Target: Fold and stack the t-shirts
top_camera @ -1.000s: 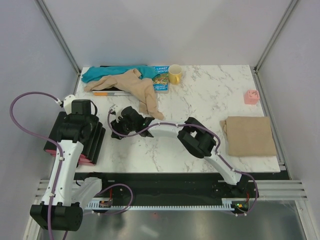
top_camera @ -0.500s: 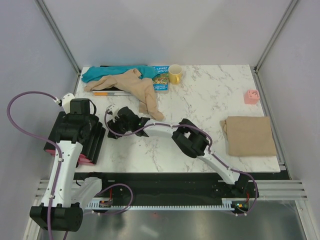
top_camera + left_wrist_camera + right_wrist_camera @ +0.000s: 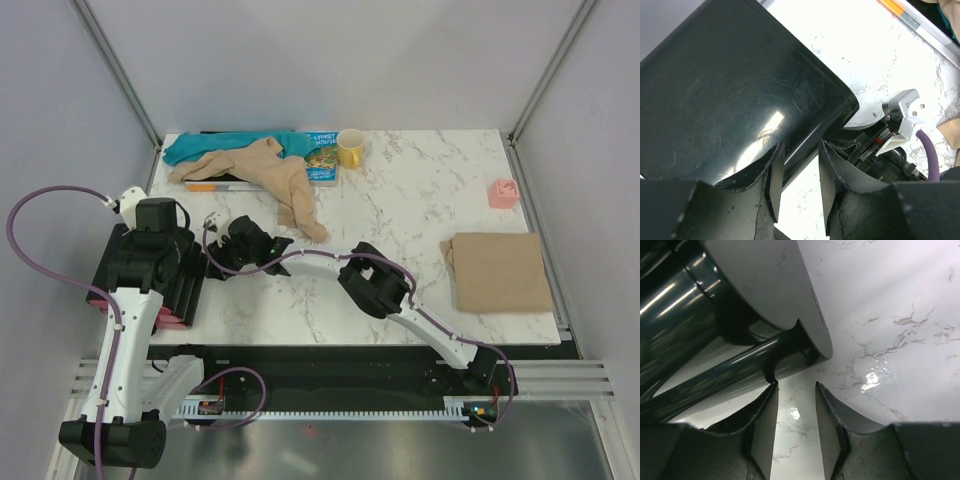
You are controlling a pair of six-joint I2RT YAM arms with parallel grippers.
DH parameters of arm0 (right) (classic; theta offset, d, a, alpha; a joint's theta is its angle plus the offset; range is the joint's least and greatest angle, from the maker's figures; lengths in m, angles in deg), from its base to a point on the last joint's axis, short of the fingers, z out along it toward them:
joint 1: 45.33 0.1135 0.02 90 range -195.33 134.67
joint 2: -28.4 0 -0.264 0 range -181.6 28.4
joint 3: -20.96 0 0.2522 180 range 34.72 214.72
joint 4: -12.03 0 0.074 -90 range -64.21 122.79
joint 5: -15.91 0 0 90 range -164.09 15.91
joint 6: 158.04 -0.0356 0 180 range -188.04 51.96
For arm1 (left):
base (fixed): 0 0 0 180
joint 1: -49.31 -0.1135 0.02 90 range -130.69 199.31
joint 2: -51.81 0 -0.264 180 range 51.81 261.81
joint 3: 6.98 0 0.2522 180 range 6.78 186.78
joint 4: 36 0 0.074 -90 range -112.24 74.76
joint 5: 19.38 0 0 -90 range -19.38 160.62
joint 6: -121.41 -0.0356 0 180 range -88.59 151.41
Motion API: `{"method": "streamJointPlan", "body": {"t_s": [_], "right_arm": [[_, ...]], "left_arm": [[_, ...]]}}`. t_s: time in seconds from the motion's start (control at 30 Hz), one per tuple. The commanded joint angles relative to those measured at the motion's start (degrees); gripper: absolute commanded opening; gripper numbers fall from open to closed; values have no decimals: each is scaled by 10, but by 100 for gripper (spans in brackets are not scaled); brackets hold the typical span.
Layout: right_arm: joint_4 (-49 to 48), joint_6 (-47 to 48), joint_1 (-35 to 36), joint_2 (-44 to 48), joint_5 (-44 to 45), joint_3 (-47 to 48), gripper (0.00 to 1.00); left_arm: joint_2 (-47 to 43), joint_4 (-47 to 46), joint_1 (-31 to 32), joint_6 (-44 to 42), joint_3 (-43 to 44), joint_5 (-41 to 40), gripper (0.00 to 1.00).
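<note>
A folded tan t-shirt (image 3: 497,270) lies flat at the right of the table. A crumpled tan t-shirt (image 3: 272,178) lies at the back left, partly over a teal-blue garment (image 3: 215,146). My right gripper (image 3: 228,250) reaches far left across the table, in front of the crumpled shirt and apart from it. In the right wrist view the right gripper (image 3: 796,387) is open and empty over bare marble. My left gripper (image 3: 166,245) sits at the table's left edge, close to the right gripper. In the left wrist view the left gripper (image 3: 800,146) is open and empty.
A yellow mug (image 3: 350,148) and a picture book (image 3: 322,155) stand at the back, beside the teal garment. The orange-and-white edge of a book or box shows by the crumpled shirt. A small pink object (image 3: 503,193) sits at the right edge. The right arm's elbow (image 3: 375,280) spans mid-table.
My right arm has swung further left, bringing its gripper and elbow closer to the left arm. The left arm has shifted only slightly. The shirts have not moved.
</note>
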Motion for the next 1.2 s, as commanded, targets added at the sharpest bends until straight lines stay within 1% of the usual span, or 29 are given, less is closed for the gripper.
{"method": "streamJointPlan", "body": {"t_s": [0.0, 0.1, 0.13, 0.17, 0.2, 0.23, 0.27, 0.3, 0.33, 0.37, 0.4, 0.43, 0.47, 0.53, 0.57, 0.7, 0.8, 0.83, 0.87, 0.9, 0.93, 0.97, 1.0, 1.03, 1.07, 1.1, 1.17], "right_arm": [[-3, -1, 10, -15, -15, 22, 44], [11, 14, 5, 8, 15, 0, 45], [11, 20, 0, 22, 25, -38, 46], [10, 23, -12, 57, 38, -63, 47], [11, 29, -19, 78, 70, -89, 48], [11, 58, -29, 104, 92, -151, 50], [8, 79, -31, 160, 117, -186, 51], [-3, 103, -31, 189, 170, -222, 51], [-8, 130, -34, 216, 190, -278, 59], [-10, 172, -35, 264, 208, -299, 66], [-8, 177, -36, 285, 227, -317, 68], [-8, 198, -38, 304, 249, -346, 64], [-11, 191, -53, 338, 253, -359, 63], [-17, 169, -77, 366, 229, -386, 65], [-17, 156, -101, 388, 206, -392, 65], [-24, 134, -140, 421, 198, -406, 66], [-17, 135, -164, 408, 181, -379, 66], [-11, 137, -173, 398, 181, -344, 70], [19, 141, -178, 365, 178, -316, 71], [39, 148, -182, 347, 174, -248, 70], [65, 152, -190, 326, 166, -209, 68], [111, 155, -195, 283, 155, -169, 68], [130, 157, -198, 263, 136, -93, 71], [145, 162, -204, 227, 132, -62, 73], [159, 162, -205, 212, 129, -35, 78], [162, 160, -209, 197, 120, 11, 78], [162, 143, -219, 160, 105, 47, 78]], "left_arm": [[-8, -8, -3, 0, 17, 1, 41], [-11, -8, -3, 0, 20, 5, 41], [-12, -9, -4, 1, 21, 8, 41], [-12, -12, -3, 1, 22, 13, 41], [-13, -17, -3, 0, 21, 18, 46], [-17, -25, -2, -4, 12, 26, 49], [-21, -57, -3, -5, 2, 52, 50], [-26, -78, -2, -4, -13, 74, 51], [-31, -95, -2, 3, -39, 99, 52], [-32, -123, -1, 12, -49, 144, 52], [-30, -135, -1, 21, -58, 161, 53], [-28, -148, 0, 29, -71, 176, 53], [-14, -158, 1, 30, -73, 195, 53], [8, -169, 1, 26, -64, 194, 53], [29, -170, 2, 20, -57, 191, 53], [82, -183, 3, 1, -17, 196, 53], [121, -193, 4, -6, 19, 197, 54], [133, -198, 4, -8, 25, 196, 54], [145, -199, 4, -9, 31, 196, 55], [168, -201, 4, -10, 42, 198, 56], [180, -200, 4, -13, 49, 208, 56], [189, -199, 4, -13, 55, 216, 56], [201, -197, 4, -13, 63, 221, 56], [202, -197, 5, -13, 63, 232, 56], [201, -197, 5, -12, 61, 234, 56], [198, -198, 6, -16, 55, 235, 56], [188, -197, 6, -22, 47, 225, 56]]}}
